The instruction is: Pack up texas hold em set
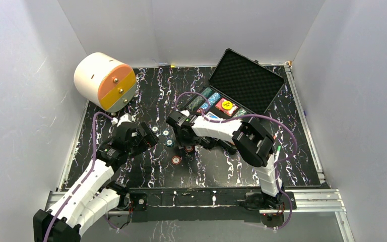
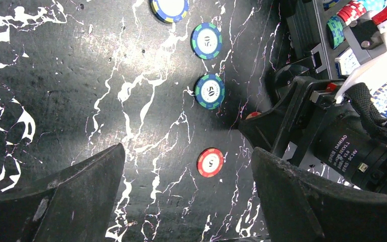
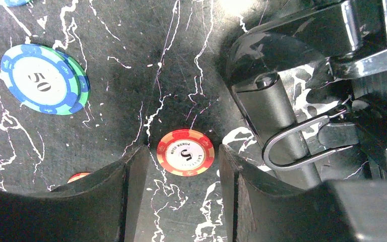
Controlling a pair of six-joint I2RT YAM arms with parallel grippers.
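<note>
The black hard case (image 1: 247, 80) stands open at the back right, with rows of coloured chips and card decks (image 1: 216, 107) in its foam tray. Loose chips lie on the marbled table. My right gripper (image 3: 183, 169) is open and low over the table beside the case front. A red 5 chip (image 3: 185, 152) lies flat just ahead of its fingertips. A blue-green 50 chip (image 3: 43, 79) lies further left. My left gripper (image 2: 187, 156) is open and empty above another red 5 chip (image 2: 210, 162). Two 50 chips (image 2: 209, 91) lie beyond it.
A white-and-orange round drawer unit (image 1: 103, 80) lies at the back left. The case's metal latch and handle (image 3: 289, 148) are close to my right gripper's right finger. The right arm's wrist (image 2: 342, 146) fills the right of the left wrist view. White walls enclose the table.
</note>
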